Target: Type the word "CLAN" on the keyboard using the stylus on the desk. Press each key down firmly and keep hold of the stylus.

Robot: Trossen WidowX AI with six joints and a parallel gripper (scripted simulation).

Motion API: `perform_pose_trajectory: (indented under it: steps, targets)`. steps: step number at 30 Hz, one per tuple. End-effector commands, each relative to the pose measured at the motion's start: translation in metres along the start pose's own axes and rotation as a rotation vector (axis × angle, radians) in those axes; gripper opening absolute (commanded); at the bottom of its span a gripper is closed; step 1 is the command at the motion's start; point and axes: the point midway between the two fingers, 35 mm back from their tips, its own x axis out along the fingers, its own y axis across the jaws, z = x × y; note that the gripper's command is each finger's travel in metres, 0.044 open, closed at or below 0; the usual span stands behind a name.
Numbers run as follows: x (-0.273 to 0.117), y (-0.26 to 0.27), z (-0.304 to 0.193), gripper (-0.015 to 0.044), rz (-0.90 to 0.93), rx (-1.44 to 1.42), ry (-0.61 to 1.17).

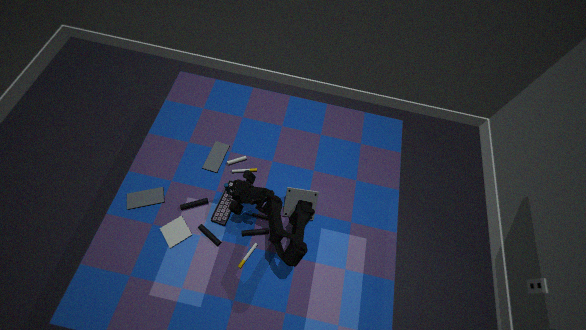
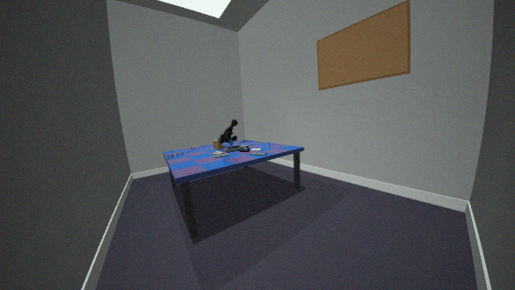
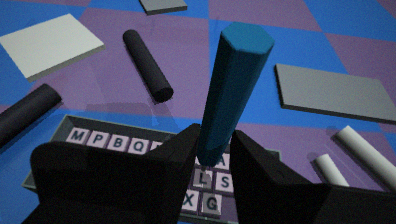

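Observation:
My gripper (image 3: 215,134) (image 1: 231,187) is shut on the blue stylus (image 3: 235,87), a six-sided rod that leans slightly, its thick upper end towards the wrist camera. The keyboard (image 3: 117,144) (image 1: 219,216) lies below the fingers, a dark tray of pale lettered keys. In the wrist view the stylus's lower end shows between the fingertips, by the upper edge of the L key (image 3: 203,177) and left of the A key (image 3: 222,161). Whether it touches a key cannot be told. S, G and X show near it; the fingers hide the C and N keys.
Black cylinders (image 3: 148,67) (image 1: 194,204), a white square block (image 3: 50,46) (image 1: 175,232) and grey slabs (image 3: 335,92) (image 1: 145,198) lie beyond the keyboard. White rods (image 3: 367,157) (image 1: 236,160) lie off its right end in the wrist view. A yellow-ended rod (image 1: 248,255) lies near the arm.

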Motion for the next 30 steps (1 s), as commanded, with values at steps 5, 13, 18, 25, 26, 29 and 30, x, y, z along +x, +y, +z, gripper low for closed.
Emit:
perform_pose_trajectory:
  steps: [5,13,18,25,26,29,30]
  targets:
    - [0.0009,-0.0023,-0.0021,0.0,-0.009,0.007,0.002]
    - [0.0037,-0.0042,-0.0031,0.0081,-0.01,0.007,0.002]
    - [0.0044,-0.0042,-0.0043,0.0081,-0.01,0.007,0.002]
    - [0.0054,-0.0042,-0.0061,0.0081,-0.01,0.007,0.002]
    - [0.0054,-0.0042,-0.0061,0.0081,-0.01,0.007,0.002]
    - [0.0054,-0.0042,-0.0061,0.0081,-0.01,0.007,0.002]
    - [0.0054,-0.0042,-0.0061,0.0081,-0.01,0.007,0.002]
